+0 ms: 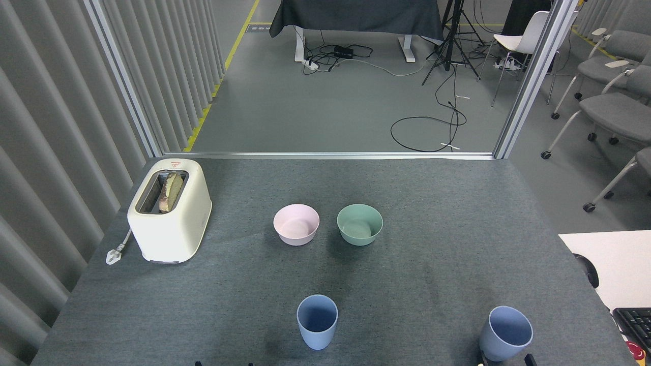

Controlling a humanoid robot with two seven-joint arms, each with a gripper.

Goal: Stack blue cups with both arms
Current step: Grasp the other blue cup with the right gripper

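On the grey table (432, 203), from left to right, stand a toaster (170, 213) with bread in its slot, a pink bowl (296, 224) just beside a green bowl (359, 224), and nearer, two upright blue cups, one at centre (317, 322) and one well apart at the right (505, 333). At the bottom edge, two dark tips of the left gripper (223, 363) peek in left of the centre cup, and tips of the right gripper (506, 360) flank the right cup's base. Both are released.

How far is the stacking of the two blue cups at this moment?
Nothing is stacked yet. The middle blue cup and the right blue cup stand upright and apart on the grey table. Only black gripper tips show at the bottom edge: left, and right just beneath the right cup. Gripping, lifting and nesting remain.
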